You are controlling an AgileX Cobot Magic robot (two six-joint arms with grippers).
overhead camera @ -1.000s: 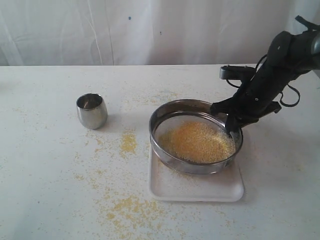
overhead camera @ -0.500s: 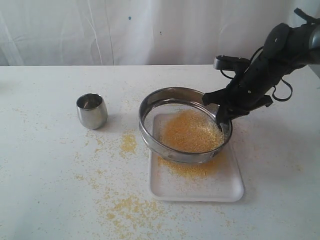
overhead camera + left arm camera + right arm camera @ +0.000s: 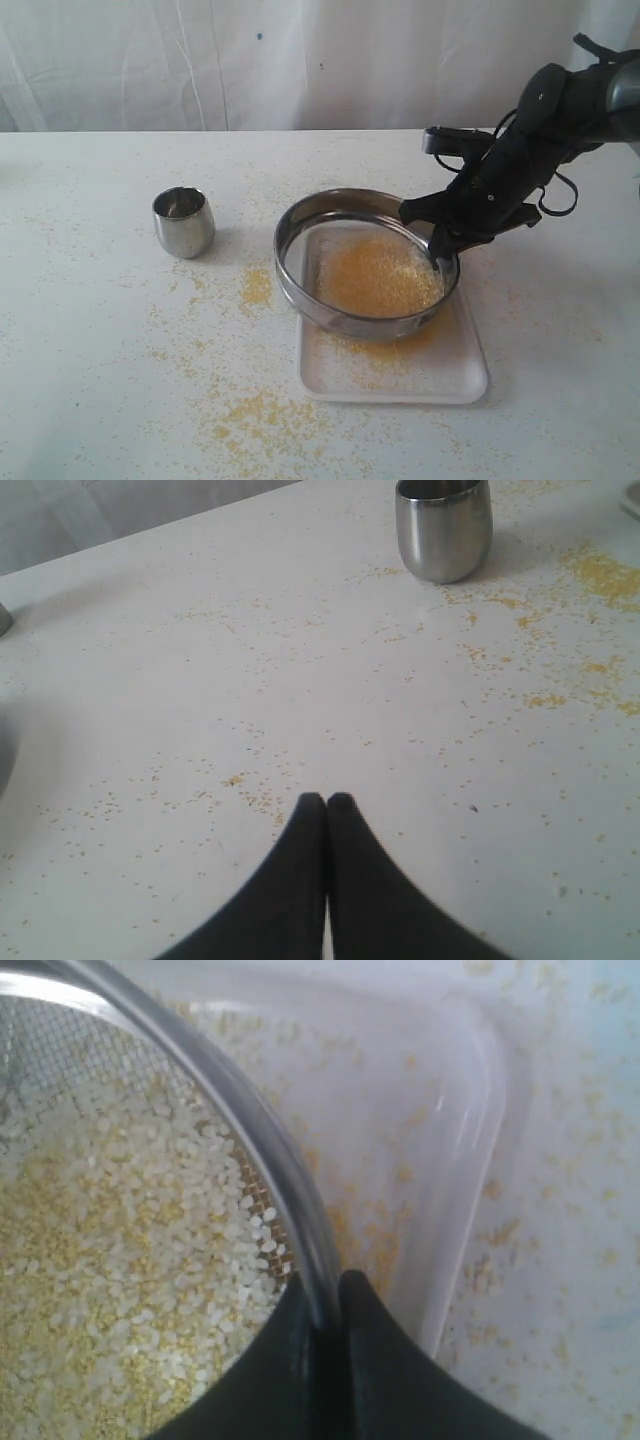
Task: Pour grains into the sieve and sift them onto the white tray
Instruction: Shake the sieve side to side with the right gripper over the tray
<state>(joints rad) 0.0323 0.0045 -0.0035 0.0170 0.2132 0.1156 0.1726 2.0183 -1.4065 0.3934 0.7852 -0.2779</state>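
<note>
The round steel-rimmed sieve (image 3: pixel 300 285) hangs tilted over the white tray (image 3: pixel 452 375), holding a heap of yellow and whitish grains (image 3: pixel 378 275). My right gripper (image 3: pixel 442 250) is shut on the sieve's right rim. In the right wrist view its black fingers (image 3: pixel 290 1360) pinch the rim of the sieve (image 3: pixel 255 1135), with grains (image 3: pixel 120 1290) on the mesh and the tray (image 3: pixel 455 1160) beneath. Fine yellow grains (image 3: pixel 385 345) lie on the tray under the sieve. My left gripper (image 3: pixel 326 800) is shut on nothing, well above the table, and is outside the exterior view.
A small rounded steel cup (image 3: pixel 184 221) (image 3: pixel 443 528) stands upright left of the sieve. Spilled grain is scattered over the white table, with patches near the tray's left side (image 3: pixel 257 285) and front left (image 3: pixel 262 415). A white curtain hangs behind.
The right gripper has swung the sieve leftward and a little back across the tray. More fine grains now lie on the tray beneath it. The cup has not moved.
</note>
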